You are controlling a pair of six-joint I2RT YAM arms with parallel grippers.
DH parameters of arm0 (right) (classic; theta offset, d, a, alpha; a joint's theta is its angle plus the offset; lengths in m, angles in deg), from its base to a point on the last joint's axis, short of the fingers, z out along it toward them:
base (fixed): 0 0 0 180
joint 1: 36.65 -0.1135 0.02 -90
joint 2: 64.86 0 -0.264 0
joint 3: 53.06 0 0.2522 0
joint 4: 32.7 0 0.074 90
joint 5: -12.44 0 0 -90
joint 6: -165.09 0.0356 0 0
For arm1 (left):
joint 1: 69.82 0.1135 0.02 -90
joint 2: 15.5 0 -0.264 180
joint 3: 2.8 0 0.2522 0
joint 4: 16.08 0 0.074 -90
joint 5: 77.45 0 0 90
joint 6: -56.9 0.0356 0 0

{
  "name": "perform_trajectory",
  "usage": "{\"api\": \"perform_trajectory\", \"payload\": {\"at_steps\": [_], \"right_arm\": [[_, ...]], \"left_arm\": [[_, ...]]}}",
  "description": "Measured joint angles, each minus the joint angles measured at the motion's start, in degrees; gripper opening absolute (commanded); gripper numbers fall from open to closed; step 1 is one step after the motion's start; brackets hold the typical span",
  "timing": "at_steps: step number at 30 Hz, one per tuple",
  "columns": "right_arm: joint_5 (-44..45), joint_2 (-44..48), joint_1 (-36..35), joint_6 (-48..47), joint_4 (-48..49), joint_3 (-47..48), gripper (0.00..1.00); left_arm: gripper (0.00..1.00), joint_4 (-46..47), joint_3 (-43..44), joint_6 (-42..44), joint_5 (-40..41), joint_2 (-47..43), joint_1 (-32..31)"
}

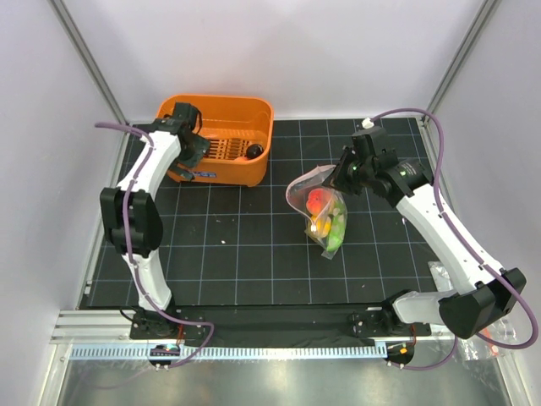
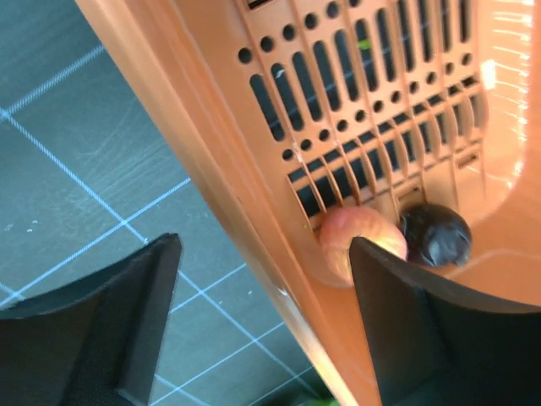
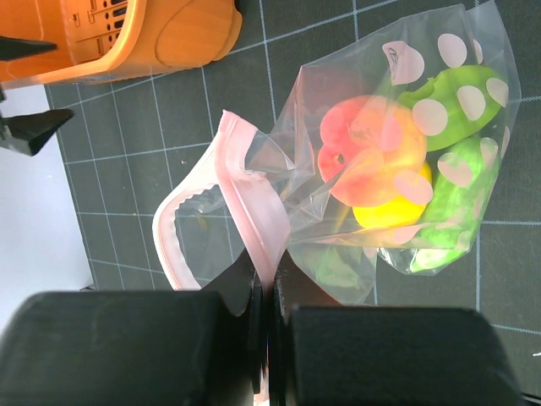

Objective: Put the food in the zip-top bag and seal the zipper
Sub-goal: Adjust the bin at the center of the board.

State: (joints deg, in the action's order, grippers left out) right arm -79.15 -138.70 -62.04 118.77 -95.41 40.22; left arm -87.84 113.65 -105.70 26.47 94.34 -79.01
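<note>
Count: one zip-top bag point(image 1: 319, 210), one orange basket point(image 1: 218, 135), two arms. Through the clear bag show one red-orange to yellow-orange fruit point(image 3: 368, 156), with a yellow part below it that may belong to the same piece, and two green pieces point(image 3: 452, 106); a further green patch lower in the bag cannot be told apart from them. Two items lie in the basket, touching each other on its slotted floor: one peach-orange ball point(image 2: 359, 241) and one small dark purple piece point(image 2: 435, 235). The bag lies on the black gridded mat point(image 1: 254, 254) right of centre, well apart from the basket at far left. The left arm stretches forward with its wrist dipped at the basket's left end; the left gripper point(image 2: 266, 245) stands with fingers spread, one outside the basket wall over the mat, the other inside next to the peach ball, holding nothing. The right arm reaches forward and inward from its base; the right gripper point(image 3: 269, 283) is pinched tight on the zipper point(image 3: 245, 194), whose pink strip curls into an open loop, so the mouth gapes unsealed. Markings: the bag carries pale pink printed spots only; a small dark mark on the basket's near wall is too small to read.
</note>
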Motion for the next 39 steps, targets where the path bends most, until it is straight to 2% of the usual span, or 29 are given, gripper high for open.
{"api": "perform_trajectory", "payload": {"at_steps": [1, 2, 3, 4, 5, 7, 10, 12, 18, 24, 28, 32, 35, 39], "right_arm": [[0.0, 0.0, 0.0, 0.0, 0.0, -0.1, 0.01], [0.0, 0.0, 0.0, 0.0, 0.1, -0.3, 0.01], [0.0, 0.1, 0.0, 0.0, 0.1, -0.6, 0.01], [0.0, 0.1, 0.0, 0.0, 0.1, -0.9, 0.01], [0.0, 0.2, 0.0, 0.0, 0.1, -1.2, 0.01], [0.0, 0.3, 0.0, 0.0, 0.1, -1.6, 0.01], [0.0, 0.3, 0.0, 0.0, 0.2, -1.9, 0.01], [0.0, 0.3, 0.0, 0.0, 0.3, -1.9, 0.01], [-0.1, 0.3, 0.0, 0.1, 0.7, -1.9, 0.01], [-0.1, 0.1, 0.0, 0.2, 1.0, -1.9, 0.01], [-0.2, 0.0, 0.0, 0.2, 0.9, -1.9, 0.01], [-0.2, 0.0, 0.0, 0.2, 0.9, -1.9, 0.01], [-0.1, 0.0, 0.0, 0.2, 0.9, -1.9, 0.01], [-0.1, 0.0, 0.0, 0.2, 0.9, -1.9, 0.01]], "left_arm": [[0.73, 0.4, -0.7, -0.7, -0.2, 0.5, 0.0], [0.49, 1.1, -2.1, -1.1, -0.5, 0.5, 0.0], [0.35, 1.7, -3.6, -1.9, -0.6, 0.3, 0.0], [0.08, 3.7, -5.2, -2.2, -1.1, 0.1, 0.0], [0.00, 5.6, -6.9, -2.6, -1.2, -0.4, 0.0], [0.00, 9.3, -11.1, -5.0, -0.9, -2.8, 0.5], [0.00, 15.2, -19.9, -0.2, -2.0, -8.1, 0.5], [0.00, 20.0, -26.5, 0.0, -1.9, -12.4, -0.6], [0.00, 41.4, -49.9, 1.2, -0.9, -27.6, -0.9], [0.01, 62.0, -64.9, 1.1, -0.5, -30.1, -0.9], [0.00, 71.4, -68.9, 1.1, -0.9, -28.7, -1.3], [0.00, 74.9, -69.2, 1.5, -0.7, -27.8, -1.7], [0.01, 73.3, -69.0, 1.7, 1.7, -29.3, -2.7], [0.00, 63.9, -65.9, 1.0, 8.9, -35.1, -5.1]]}}
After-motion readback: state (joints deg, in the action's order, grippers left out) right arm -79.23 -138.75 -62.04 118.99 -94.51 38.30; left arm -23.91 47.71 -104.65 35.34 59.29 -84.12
